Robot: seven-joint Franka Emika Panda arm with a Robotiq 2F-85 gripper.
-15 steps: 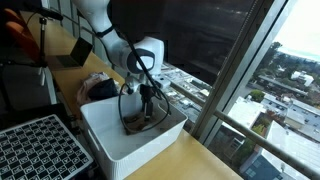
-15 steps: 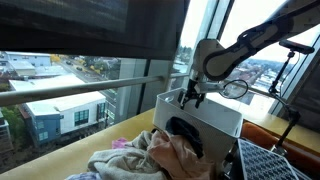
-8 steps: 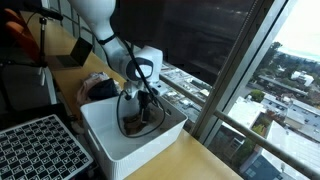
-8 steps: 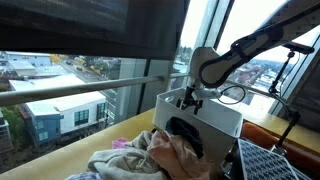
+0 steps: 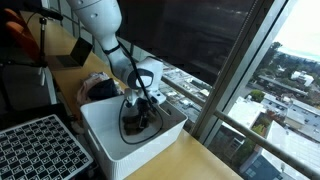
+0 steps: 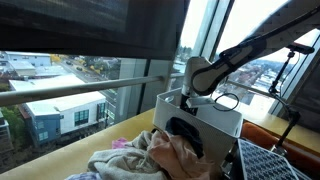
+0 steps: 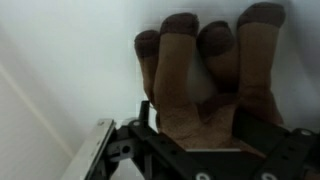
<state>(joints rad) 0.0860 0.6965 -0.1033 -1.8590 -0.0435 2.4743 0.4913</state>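
- A tall window (image 5: 240, 60) looks out over city roofs, and a wooden counter (image 5: 205, 160) runs along it in both exterior views.
- A white bin (image 5: 108, 140) stands on the counter, with a flat black-and-white patterned board (image 5: 35, 150) near it and a heap of clothes (image 6: 165, 155) just beside it.
- The gripper (image 5: 143, 108) hangs inside the bin, low between its walls.
- In the wrist view a brown plush toy (image 7: 215, 70) fills the space right in front of the gripper, on the bin's white floor.
- The fingers show at the bottom of the wrist view, with the jaws wide open; whether they are starting to close on the plush cannot be told.
- Risks, as a judgement:
  - Soft pile may slip from a shallow pinch.
  - The gripper may knock the wall and shove the light bin along the counter.
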